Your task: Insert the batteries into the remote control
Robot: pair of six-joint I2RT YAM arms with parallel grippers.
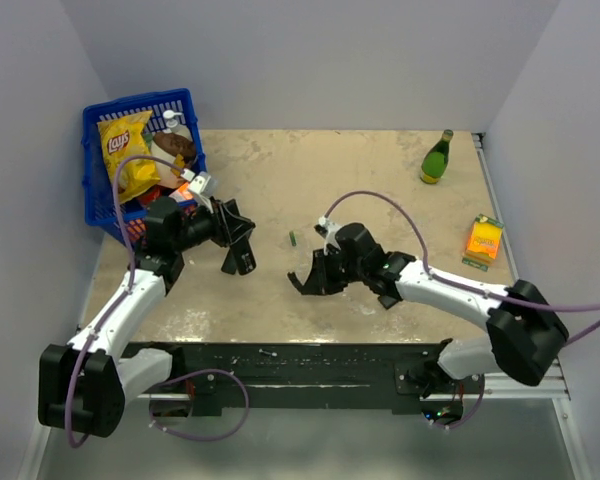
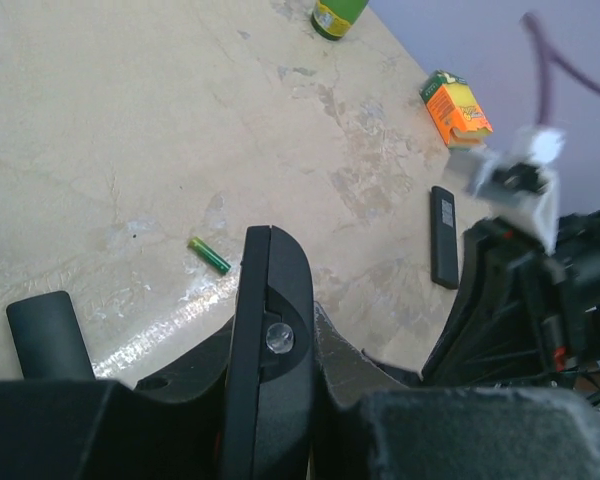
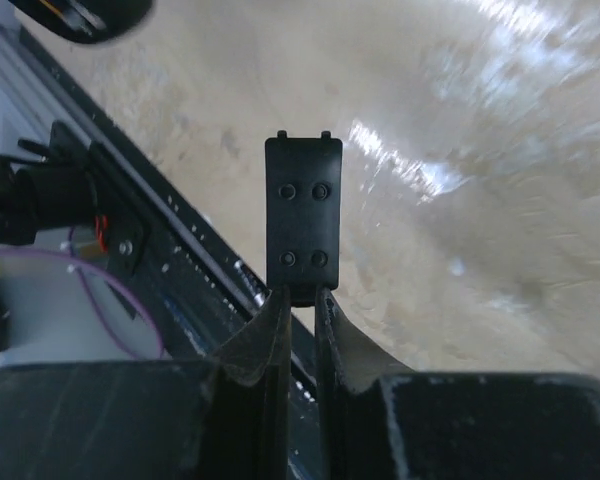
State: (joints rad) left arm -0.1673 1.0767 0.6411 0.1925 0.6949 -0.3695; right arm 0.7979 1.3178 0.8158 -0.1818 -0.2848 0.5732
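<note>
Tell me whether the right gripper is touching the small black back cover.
Touching. The right wrist view shows the back cover with its lower end pinched between the fingers of the right gripper, with no gap on either side.

The remote control (image 2: 270,300) shows only a thin edge, its lower end swallowed by the left end effector (image 2: 272,375). The back cover's (image 3: 303,215) lower end disappears inside the right end effector (image 3: 303,298). The green bottle (image 2: 335,12) at the table's (image 2: 130,120) far edge is cropped to its base.

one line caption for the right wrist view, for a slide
Right gripper pinching the small black back cover by its lower end, beige table behind
</note>
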